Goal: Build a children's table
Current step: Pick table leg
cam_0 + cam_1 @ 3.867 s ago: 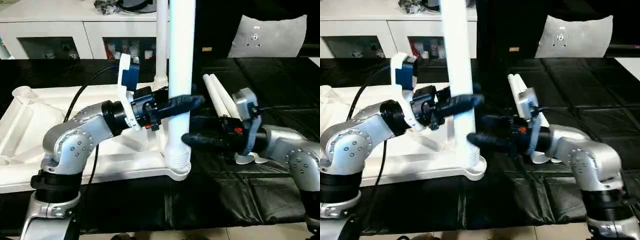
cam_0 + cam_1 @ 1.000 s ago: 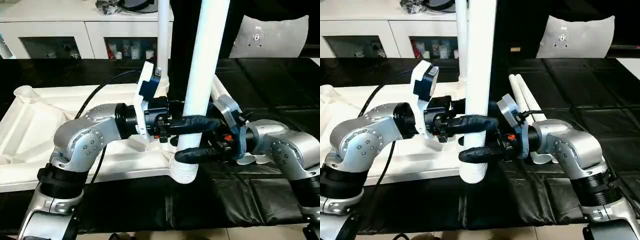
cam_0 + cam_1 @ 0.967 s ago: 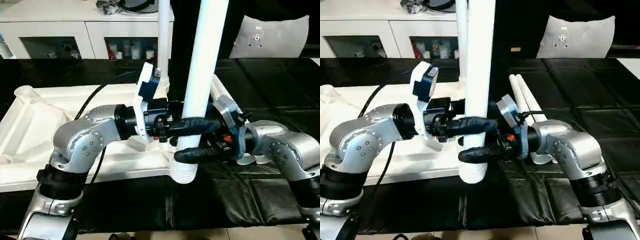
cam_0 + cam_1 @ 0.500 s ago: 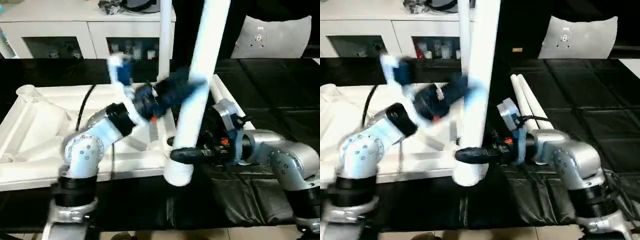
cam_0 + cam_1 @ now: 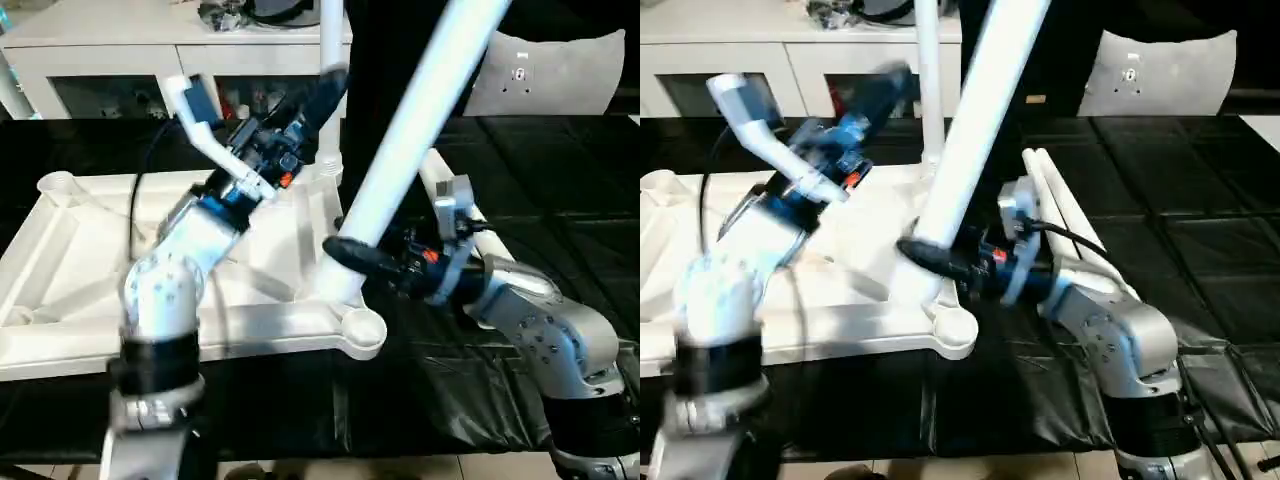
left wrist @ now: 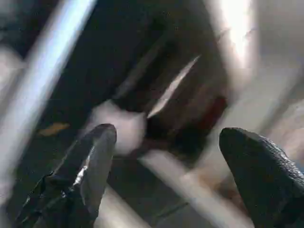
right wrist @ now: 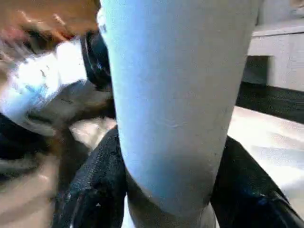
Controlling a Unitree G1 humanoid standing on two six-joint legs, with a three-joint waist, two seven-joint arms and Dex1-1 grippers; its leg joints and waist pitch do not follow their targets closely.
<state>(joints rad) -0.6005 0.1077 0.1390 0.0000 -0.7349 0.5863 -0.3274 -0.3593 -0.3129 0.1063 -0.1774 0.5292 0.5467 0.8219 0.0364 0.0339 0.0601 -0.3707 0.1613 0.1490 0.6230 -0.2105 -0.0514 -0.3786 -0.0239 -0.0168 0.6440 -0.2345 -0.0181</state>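
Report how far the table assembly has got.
Done: one leg stands upright in a far corner of the tabletop. In hand: the right tool grips a second leg, tilted, its base off the empty near socket; the left tool is open, off it. Left: seating it, plus two spare legs.

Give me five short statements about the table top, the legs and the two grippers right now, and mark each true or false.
1. The right gripper is closed on a white leg. True.
2. That leg stands straight upright. False: it leans, its top toward the robot's right.
3. The left gripper holds this leg too. False: it is open and raised clear of it.
4. Two more legs lie on the black cover. True.
5. The near corner socket of the table top has a leg in it. False: it is empty.
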